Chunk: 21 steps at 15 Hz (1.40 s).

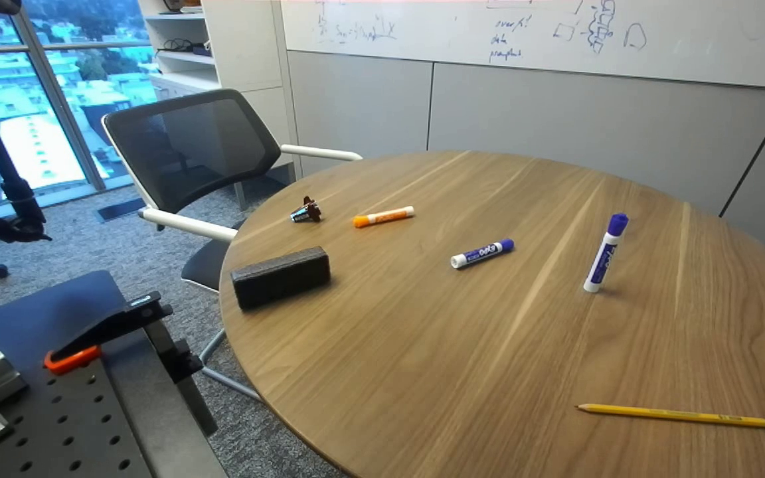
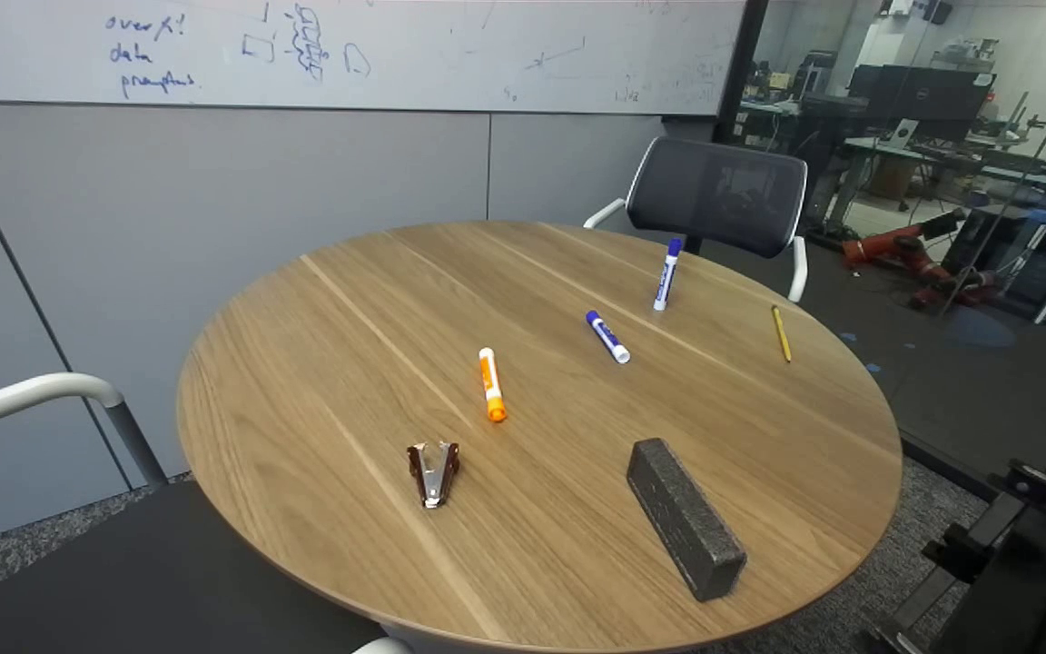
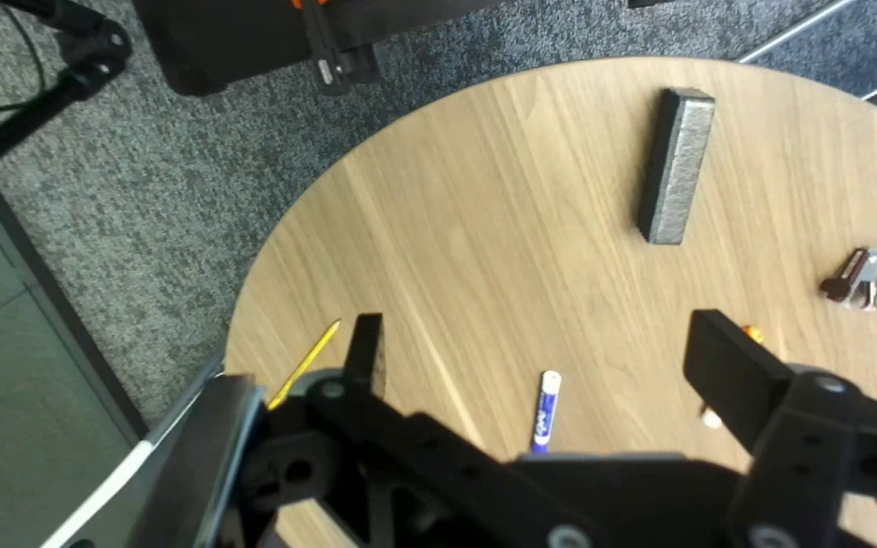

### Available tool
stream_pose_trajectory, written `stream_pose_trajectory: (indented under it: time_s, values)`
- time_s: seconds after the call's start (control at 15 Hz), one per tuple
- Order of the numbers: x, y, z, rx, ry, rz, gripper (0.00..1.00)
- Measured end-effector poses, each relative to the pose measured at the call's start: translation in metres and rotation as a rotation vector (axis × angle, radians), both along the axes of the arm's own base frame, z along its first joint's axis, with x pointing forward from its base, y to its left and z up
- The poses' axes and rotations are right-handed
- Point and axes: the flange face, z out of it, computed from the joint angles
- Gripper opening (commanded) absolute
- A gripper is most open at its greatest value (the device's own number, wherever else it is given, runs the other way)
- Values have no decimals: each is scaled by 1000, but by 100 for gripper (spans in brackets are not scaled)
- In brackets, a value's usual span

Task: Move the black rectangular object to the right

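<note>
In the wrist view, the hand (image 3: 536,335) blocks the middle of the orange marker (image 3: 753,333). Tabletop (image 1: 462,352) gets cropped in an exterior view, and some scribbles (image 1: 362,30) there are too faint to read, tbh.

In both exterior views, handwriting on the whiteboard (image 2: 432,77) shows "data" plainly, under a word beginning "over" and above one beginning with "p"; the rest of both is unclear. "Expo" stands on the lying blue marker (image 1: 482,254) and the upright blue marker (image 1: 601,262), and "Dell" on a monitor (image 2: 918,95) behind glass, while lettering on the orange marker (image 1: 384,217) is too small to read.
</note>
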Motion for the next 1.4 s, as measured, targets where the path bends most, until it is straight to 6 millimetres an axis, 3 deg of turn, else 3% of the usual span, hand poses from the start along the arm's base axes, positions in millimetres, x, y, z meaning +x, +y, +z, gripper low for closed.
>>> stream_pose_trajectory:
  time_s: [0.33,0.53,1.07,1.4]
  values:
    - [39,62,-100,45,84,78,100]
    - [54,80,-151,69,110,117,100]
    - [72,72,-269,91,175,125,100]
    - [86,75,-312,89,178,126,100]
